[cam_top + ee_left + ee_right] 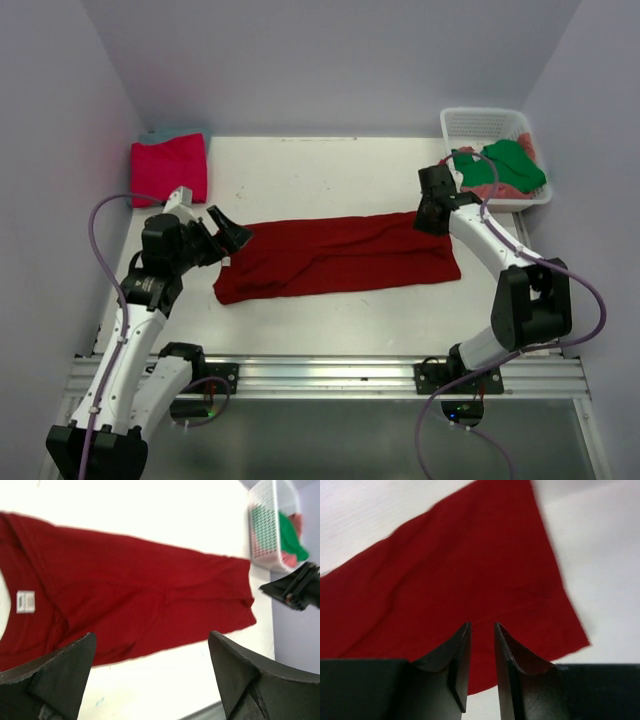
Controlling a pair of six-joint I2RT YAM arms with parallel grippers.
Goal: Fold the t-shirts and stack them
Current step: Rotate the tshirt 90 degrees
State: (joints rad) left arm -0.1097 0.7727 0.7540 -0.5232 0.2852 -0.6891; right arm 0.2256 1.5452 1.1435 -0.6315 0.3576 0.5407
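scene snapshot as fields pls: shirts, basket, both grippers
centre: dark red shirt lying flat as a long strip, collar end toward the left arm
stack: magenta-pink shirt folded on teal shirt, far left corner
basket: far right corner, holds green shirt and salmon shirt, crumpled
left gripper: open wide, at collar end, holding nothing
right gripper: slightly open, over the other end, nothing between fingers

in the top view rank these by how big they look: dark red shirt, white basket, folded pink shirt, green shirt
1. dark red shirt, spread flat, clearly largest
2. white basket
3. folded pink shirt and green shirt: too close to rank, the green one is bunched up in the basket
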